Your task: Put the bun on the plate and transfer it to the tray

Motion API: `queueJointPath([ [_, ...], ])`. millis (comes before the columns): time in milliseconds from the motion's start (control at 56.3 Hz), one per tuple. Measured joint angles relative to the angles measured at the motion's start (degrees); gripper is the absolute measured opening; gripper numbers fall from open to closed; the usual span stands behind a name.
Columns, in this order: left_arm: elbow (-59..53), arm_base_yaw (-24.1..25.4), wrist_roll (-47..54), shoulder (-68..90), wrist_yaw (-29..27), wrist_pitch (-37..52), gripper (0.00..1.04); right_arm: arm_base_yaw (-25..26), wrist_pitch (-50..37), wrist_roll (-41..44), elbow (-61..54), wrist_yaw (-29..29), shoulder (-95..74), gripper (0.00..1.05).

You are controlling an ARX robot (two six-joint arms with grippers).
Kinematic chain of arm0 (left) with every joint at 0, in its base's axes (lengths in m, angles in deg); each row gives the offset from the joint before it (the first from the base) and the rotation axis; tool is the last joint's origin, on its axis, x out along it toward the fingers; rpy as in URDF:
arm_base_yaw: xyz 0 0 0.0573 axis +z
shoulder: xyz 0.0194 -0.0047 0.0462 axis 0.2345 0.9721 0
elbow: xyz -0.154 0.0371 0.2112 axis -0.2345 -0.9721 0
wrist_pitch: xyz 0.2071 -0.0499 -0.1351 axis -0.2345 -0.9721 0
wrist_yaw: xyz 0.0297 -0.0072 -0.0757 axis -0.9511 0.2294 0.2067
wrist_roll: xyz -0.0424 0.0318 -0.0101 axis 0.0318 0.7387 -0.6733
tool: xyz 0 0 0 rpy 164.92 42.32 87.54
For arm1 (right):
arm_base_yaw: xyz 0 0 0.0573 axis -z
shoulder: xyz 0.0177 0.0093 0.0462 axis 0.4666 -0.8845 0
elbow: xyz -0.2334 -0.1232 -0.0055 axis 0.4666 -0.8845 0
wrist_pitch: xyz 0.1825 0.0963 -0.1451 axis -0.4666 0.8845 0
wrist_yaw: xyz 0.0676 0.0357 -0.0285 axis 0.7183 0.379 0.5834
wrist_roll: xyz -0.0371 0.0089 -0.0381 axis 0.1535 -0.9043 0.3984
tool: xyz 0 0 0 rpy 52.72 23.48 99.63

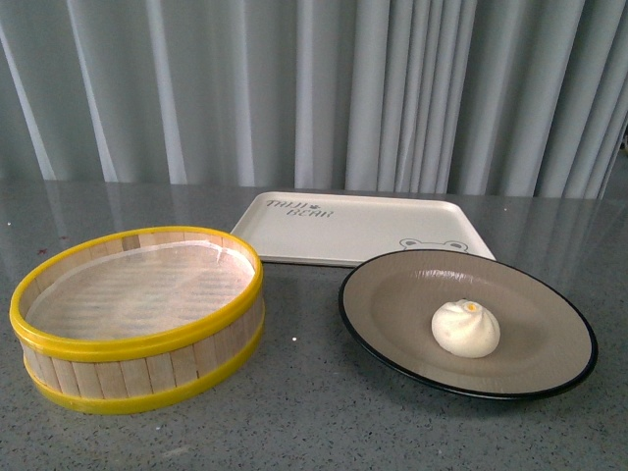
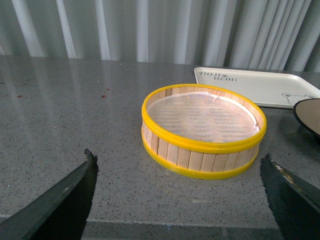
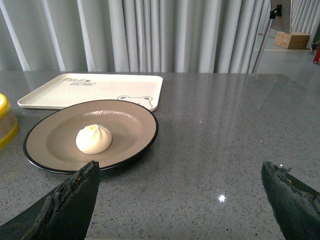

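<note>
Grey speckled table (image 1: 314,412). Nearest, left gripper (image 2: 177,155) and right gripper (image 3: 180,163) both have fingers spread wide, holding nothing. Cream-white bun (image 1: 466,328) sits about centre of brown plate (image 1: 392,294). Yellow-rimmed steamer basket (image 1: 137,294) at plate's 9 o'clock, apart. Cream tray (image 1: 363,231) just beyond, plate's 11 o'clock.

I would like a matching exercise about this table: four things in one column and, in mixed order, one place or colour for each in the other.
1 bun
2 plate
3 tray
4 steamer basket

a yellow rims, wooden slats
b lies on the plate
c farthest back, printed bear face
d thin black rim, taupe inside

Pairs: 1-b, 2-d, 3-c, 4-a
</note>
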Motion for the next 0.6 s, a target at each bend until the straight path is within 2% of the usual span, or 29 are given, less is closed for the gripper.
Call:
queueJointPath([
  [320, 0.0, 0.0, 0.0, 0.0, 0.0, 0.0, 0.98, 0.0, 0.4, -0.9, 0.1, 0.0, -0.3, 0.96],
  [355, 0.0, 0.0, 0.0, 0.0, 0.0, 0.0, 0.98, 0.0, 1.9, -4.1, 0.9, 0.2, -1.8, 0.96],
  [408, 0.0, 0.0, 0.0, 0.0, 0.0, 0.0, 0.98, -0.1, -1.0, -11.6, 2.1, 1.0, -8.2, 0.96],
  [515, 0.0, 0.0, 0.0, 0.0, 0.0, 0.0, 0.98, -1.6, -16.9, -29.4, 4.5, 1.5, -26.1, 0.96],
  [604, 0.0, 0.0, 0.0, 0.0, 0.0, 0.0, 0.98, -5.8, -31.9, -45.0, 7.8, 0.3, -44.2, 0.96],
])
